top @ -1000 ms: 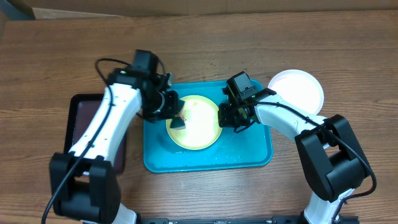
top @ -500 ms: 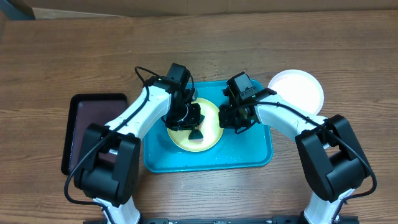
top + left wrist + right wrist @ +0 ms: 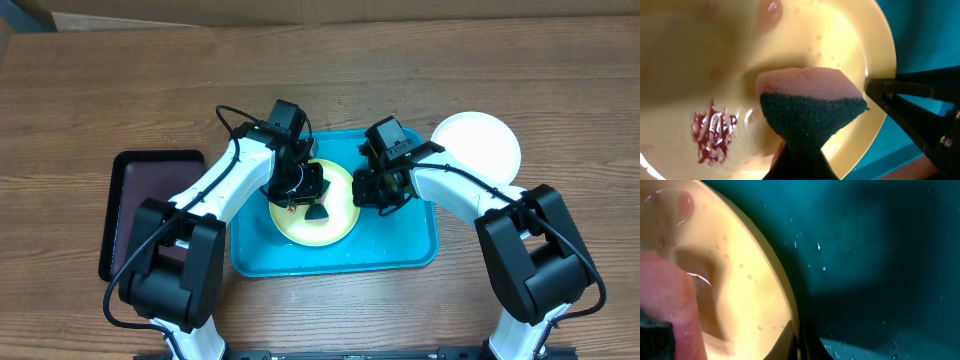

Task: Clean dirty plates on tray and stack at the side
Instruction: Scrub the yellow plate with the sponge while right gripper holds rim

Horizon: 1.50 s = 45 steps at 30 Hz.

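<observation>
Yellow-green plate (image 3: 338,195) in turquoise tray (image 3: 400,245), we log left gripper (image 3: 310,203) clamped on pink-green sponge (image 3: 810,100) over it near a red smear (image 3: 712,135), right gripper (image 3: 362,190) pinching its rim, white plate (image 3: 478,145) outside tray.

Brown wooden table (image 3: 90,80) — plank grain, evenly lit.

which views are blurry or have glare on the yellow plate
Overhead: sharp and evenly lit, though the white plate is nearly blown out; left wrist: sponge in focus, wet glare on the yellow-green plate; right wrist: soft throughout, turquoise tray in deep shadow with tiny glints.
</observation>
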Available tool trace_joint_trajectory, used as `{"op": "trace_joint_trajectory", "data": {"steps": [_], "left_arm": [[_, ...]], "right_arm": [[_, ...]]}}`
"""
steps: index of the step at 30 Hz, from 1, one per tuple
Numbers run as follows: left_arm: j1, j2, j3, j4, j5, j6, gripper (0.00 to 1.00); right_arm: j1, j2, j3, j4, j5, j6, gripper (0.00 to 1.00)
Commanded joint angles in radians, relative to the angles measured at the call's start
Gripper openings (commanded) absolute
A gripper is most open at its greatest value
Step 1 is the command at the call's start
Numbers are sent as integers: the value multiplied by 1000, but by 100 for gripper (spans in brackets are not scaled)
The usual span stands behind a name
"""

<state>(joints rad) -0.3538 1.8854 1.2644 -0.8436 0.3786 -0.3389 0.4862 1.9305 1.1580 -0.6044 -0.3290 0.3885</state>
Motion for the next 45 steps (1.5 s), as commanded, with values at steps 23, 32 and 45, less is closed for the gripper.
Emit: {"op": "trace_joint_trajectory", "data": {"steps": [23, 32, 45], "left_arm": [[-51, 11, -48, 42, -106, -124, 4], [-71, 11, -190, 198, -164, -137, 4], [-70, 11, -36, -160, -821, -186, 4]], "right_arm": [[-11, 11, 3, -43, 48, -32, 4], [-11, 11, 3, -13, 61, -26, 4], [-11, 11, 2, -22, 116, -26, 4]]}}
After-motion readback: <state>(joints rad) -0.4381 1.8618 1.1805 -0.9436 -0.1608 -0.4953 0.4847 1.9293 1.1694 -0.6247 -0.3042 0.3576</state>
